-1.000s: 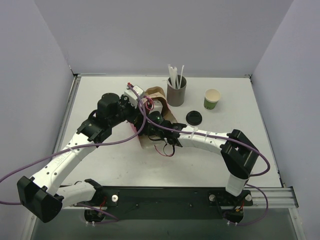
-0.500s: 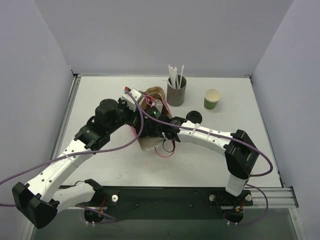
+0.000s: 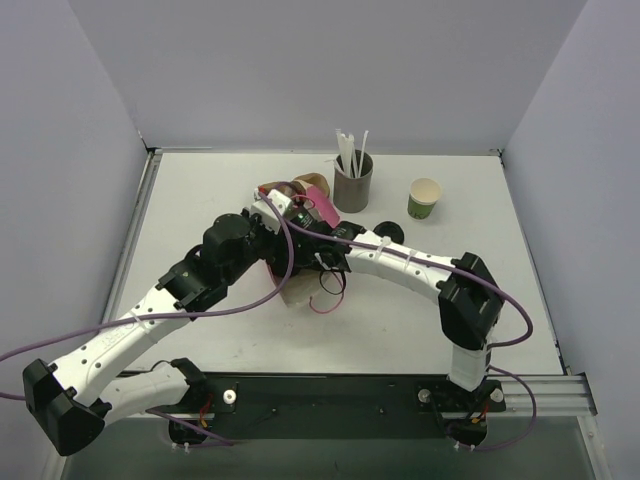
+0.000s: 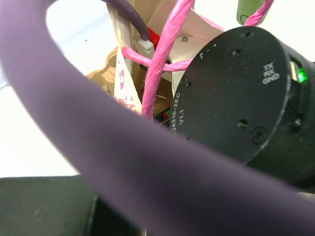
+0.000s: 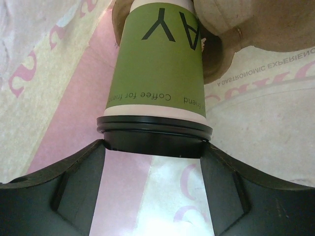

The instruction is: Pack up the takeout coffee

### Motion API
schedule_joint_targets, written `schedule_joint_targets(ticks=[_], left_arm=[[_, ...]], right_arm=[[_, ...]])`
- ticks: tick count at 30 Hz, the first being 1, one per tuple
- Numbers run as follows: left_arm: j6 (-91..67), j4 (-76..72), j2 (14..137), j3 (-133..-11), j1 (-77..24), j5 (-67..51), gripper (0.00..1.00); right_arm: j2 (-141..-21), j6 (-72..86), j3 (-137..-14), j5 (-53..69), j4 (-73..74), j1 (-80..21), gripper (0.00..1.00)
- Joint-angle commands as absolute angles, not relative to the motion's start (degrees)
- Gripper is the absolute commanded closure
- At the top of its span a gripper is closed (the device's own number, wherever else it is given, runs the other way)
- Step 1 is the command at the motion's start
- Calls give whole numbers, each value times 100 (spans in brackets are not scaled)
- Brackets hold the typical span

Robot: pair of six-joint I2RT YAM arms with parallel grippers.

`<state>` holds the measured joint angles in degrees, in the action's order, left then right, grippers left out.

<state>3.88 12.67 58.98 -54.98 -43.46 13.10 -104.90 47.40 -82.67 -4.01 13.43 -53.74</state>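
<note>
Pushed farther into the bag (image 3: 297, 291), your right hand (image 5: 153, 147) holds the lidded takeout coffee (image 5: 156, 73), visible only from its wrist; left hand (image 3: 277, 204) closed.

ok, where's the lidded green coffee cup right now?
Right wrist view: the lidded green cup is gripped at its lid by the right gripper, inside the pink-and-cream paper bag. From above that bag sits mid-table, left of the grey straw holder.
</note>
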Motion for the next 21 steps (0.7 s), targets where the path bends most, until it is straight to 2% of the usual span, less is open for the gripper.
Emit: schedule_joint_targets(ticks=[1, 9, 17, 21], left_arm=[[88, 1178, 5774, -5563, -4693, 510, 100], [-333, 1344, 5871, -5835, -4737, 606, 100], [-1001, 2425, 6091, -6714, -4834, 888, 100], [-1274, 2768, 6126, -6847, -4922, 914, 100]], right_arm=[[-10661, 4992, -8797, -598, 1650, -5186, 59], [-10951, 4992, -9193, -686, 2206, -5142, 60], [-11083, 4852, -9826, -238, 3137, -4966, 60], [-10960, 4869, -9546, -202, 3148, -4957, 61]])
